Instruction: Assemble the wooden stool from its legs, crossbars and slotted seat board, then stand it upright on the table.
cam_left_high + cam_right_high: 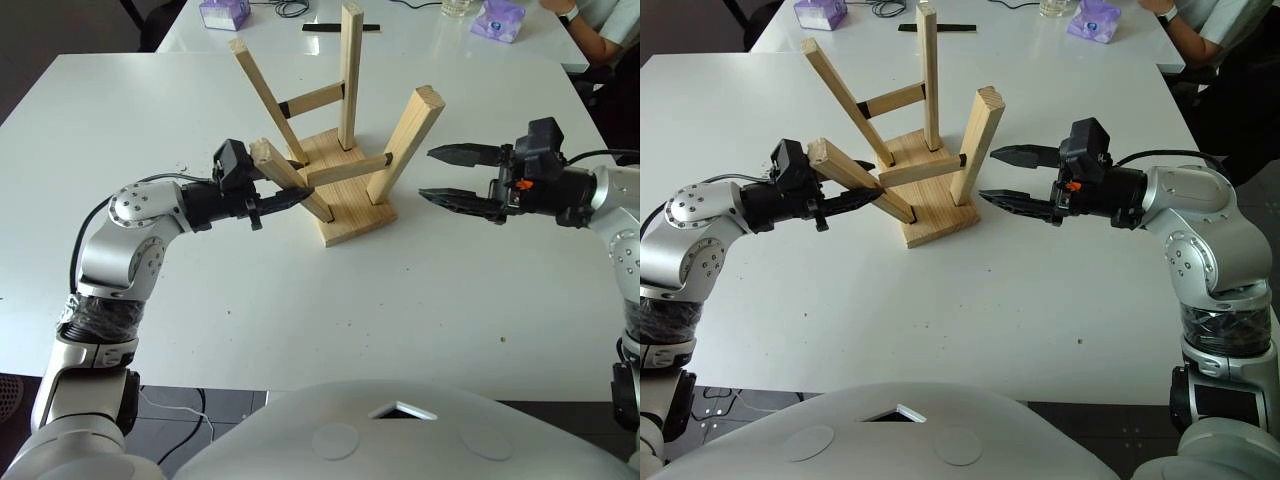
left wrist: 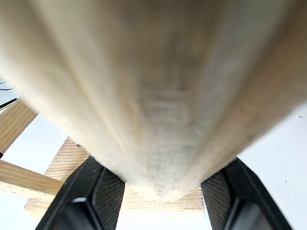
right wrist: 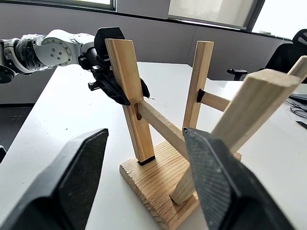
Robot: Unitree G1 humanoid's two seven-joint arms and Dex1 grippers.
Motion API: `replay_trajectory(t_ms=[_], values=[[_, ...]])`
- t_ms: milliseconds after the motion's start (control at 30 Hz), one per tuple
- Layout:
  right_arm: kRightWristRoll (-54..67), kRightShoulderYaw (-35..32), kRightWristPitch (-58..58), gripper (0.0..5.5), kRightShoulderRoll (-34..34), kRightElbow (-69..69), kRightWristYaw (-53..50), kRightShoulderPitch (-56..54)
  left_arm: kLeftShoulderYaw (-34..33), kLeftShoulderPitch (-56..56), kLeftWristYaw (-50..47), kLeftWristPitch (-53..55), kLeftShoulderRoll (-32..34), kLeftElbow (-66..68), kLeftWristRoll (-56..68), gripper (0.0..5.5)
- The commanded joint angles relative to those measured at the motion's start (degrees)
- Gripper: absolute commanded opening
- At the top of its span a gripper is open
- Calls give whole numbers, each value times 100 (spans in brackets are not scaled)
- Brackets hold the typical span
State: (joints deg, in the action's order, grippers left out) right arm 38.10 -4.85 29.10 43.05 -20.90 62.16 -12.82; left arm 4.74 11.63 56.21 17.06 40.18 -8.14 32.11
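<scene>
A white counter (image 1: 300,330) fills the room's foreground, with a second white counter behind it holding two purple tissue packs (image 1: 224,13).

The wooden stool (image 1: 340,160) sits upside down near the middle of the counter. Its seat board (image 1: 352,226) lies flat on the surface and four legs point upward, leaning outward at different angles. Crossbars (image 1: 345,170) link the legs partway up.

The left fingers (image 1: 280,200) are clamped around the near left leg (image 1: 272,160), about halfway up, near the crossbar. In the left wrist view, that leg sits between the two dark pads.

The right fingers (image 1: 465,155) are spread wide and hold nothing. They hover level with the near right leg (image 1: 408,140), close to it but not touching.

The near crossbar's left end is not yet seated in the near left leg's slot, so the frame is still being assembled. The next move likely calls for the right fingers to close on the near right leg. Once the crossbar is seated, both arms would lift and rotate the stool together onto its feet. The leaning legs suggest loose joints, so a firm, even grip on both sides would matter.
</scene>
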Motion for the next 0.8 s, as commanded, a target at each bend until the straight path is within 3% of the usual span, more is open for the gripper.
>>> replay_trajectory(t_ms=[33, 333, 533, 800], values=[[222, -31, 104, 288, -83, -166, -67, -85, 576, -476, -24, 582, 216, 198, -634, 206], [1285, 278, 703, 288, -956, -832, -889, -633, 700, 268, 372, 1447, 467, 132, -170, 206], [983, 616, 573, 288, -1578, -559, -1474, -1093, 1146, 910, 520, 1378, 400, 670, -730, 206], [210, 594, 326, 288, -2671, 405, -3105, -1681, 1622, 616, 455, 976, 356, 826, -1138, 206]])
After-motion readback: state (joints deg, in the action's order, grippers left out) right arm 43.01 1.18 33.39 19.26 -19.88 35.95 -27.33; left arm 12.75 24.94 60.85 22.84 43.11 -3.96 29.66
